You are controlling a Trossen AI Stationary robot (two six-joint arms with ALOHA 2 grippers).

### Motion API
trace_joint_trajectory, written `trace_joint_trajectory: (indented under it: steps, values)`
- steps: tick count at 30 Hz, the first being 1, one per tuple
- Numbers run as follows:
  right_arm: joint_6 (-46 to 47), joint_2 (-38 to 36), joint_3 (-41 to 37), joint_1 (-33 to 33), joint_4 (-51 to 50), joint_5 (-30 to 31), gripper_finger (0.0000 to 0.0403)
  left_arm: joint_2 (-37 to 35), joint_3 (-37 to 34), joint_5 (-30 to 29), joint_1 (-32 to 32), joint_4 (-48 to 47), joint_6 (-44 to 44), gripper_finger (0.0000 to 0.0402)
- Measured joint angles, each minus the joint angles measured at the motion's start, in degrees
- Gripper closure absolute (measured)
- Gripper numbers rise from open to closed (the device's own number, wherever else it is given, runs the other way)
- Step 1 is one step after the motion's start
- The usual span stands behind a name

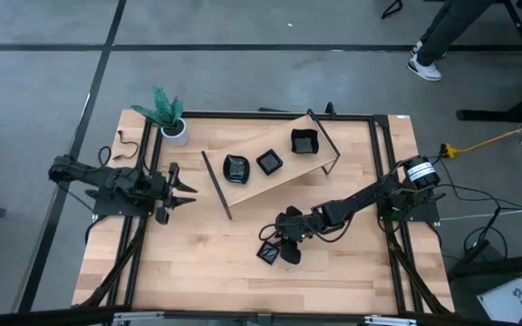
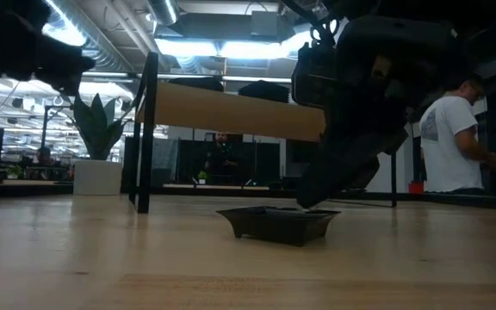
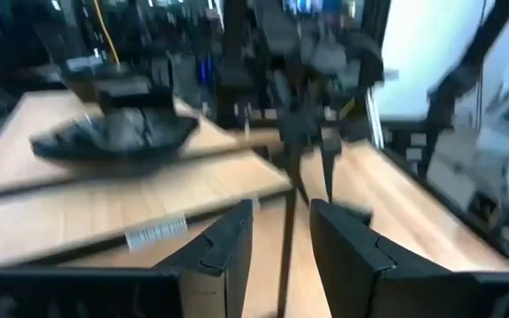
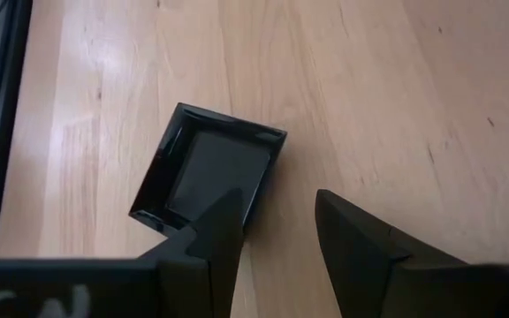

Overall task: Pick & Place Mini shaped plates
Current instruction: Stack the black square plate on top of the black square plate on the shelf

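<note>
One square black mini plate lies flat on the table near its front middle. My right gripper slants down over it, open; one finger stands over the plate's inside at its edge and the other finger stands outside above bare wood. Three more black plates rest on a raised wooden shelf. My left gripper is moving, part open, at the table's left, pointing level at the shelf. My right gripper comes slanting down from the table's right, with its open fingers on either side of the plate's rim. In the low view a fingertip reaches down to the rim of the plate. I cannot tell whether it touches.
The shelf stands on black legs across the table's far middle. A white pot with a green plant sits at the far left corner. A black frame edges the table. A person stands beyond it.
</note>
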Motion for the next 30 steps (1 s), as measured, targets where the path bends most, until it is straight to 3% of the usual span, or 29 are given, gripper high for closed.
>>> trace_joint_trajectory:
  steps: [4, 12, 18, 25, 30]
  values:
    - [0.7, 0.0, 0.0, 0.0, -0.5, 0.0, 0.0258, 0.0, -4.0, 8.5, 7.0, 8.8, 1.2, 0.0294]
    - [0.6, 0.0, 0.0, 0.0, -0.7, 0.0, 0.0258, 0.4, -4.2, 21.4, 18.3, 10.6, 1.0, 0.0291]
    - [0.5, 0.0, 0.0, 0.0, -1.2, 0.1, 0.0258, 0.5, -4.2, 22.2, 22.5, 10.7, 1.1, 0.0294]
    - [0.1, 0.0, 0.0, 0.0, -1.1, 0.2, 0.0258, 0.5, -4.2, 16.2, 23.1, 9.7, -0.8, 0.0291]
    - [-0.2, 0.0, 0.0, 0.0, -0.3, 0.2, 0.0258, 0.5, -4.2, 15.4, 23.1, 9.6, -3.9, 0.0294]
